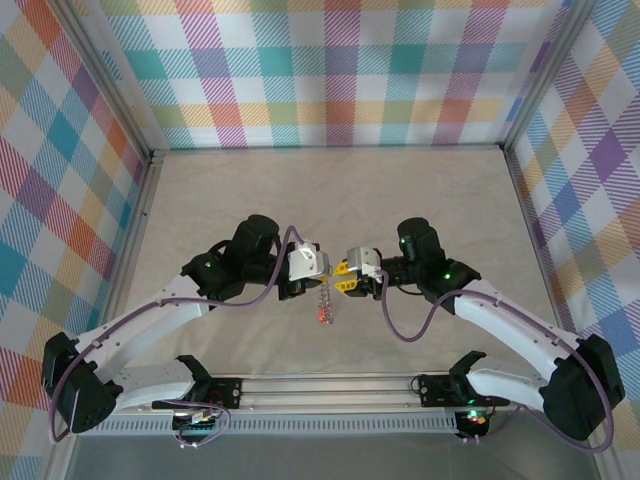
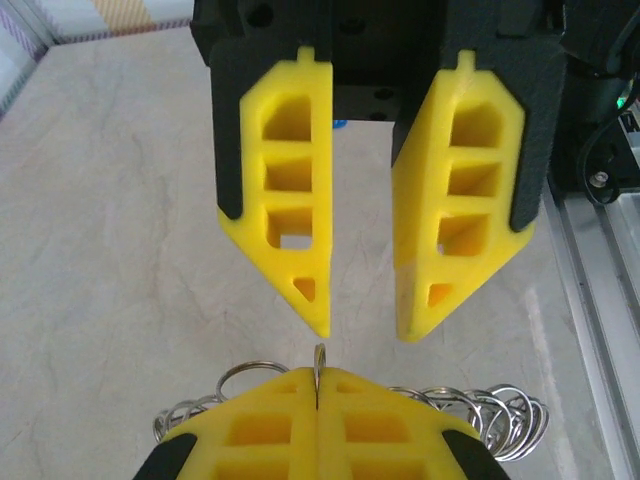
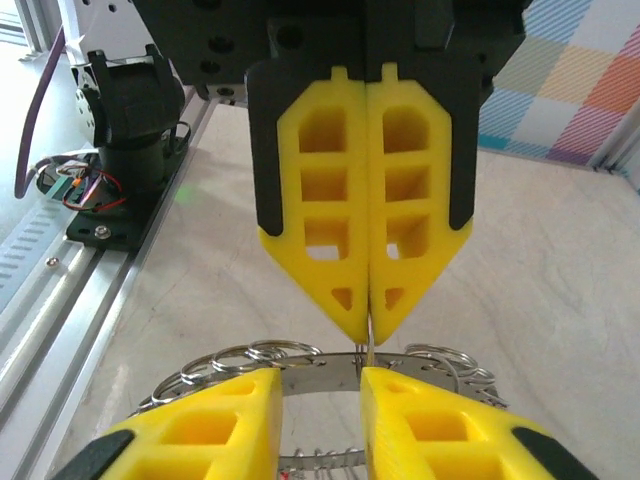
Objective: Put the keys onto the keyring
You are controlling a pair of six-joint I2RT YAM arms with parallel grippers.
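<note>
my left gripper (image 3: 369, 330) is clenched on the thin wire of the keyring (image 2: 320, 356), holding it up so the keys (image 1: 325, 297) dangle in a bunch above the table (image 1: 330, 190). my right gripper (image 2: 365, 328) faces it nose to nose, jaws parted and empty, i judge to close on the ring and take it over from the left.

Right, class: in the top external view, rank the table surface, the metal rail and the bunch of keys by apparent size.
1. table surface
2. metal rail
3. bunch of keys, clearly smallest though hanging nearer the camera
</note>
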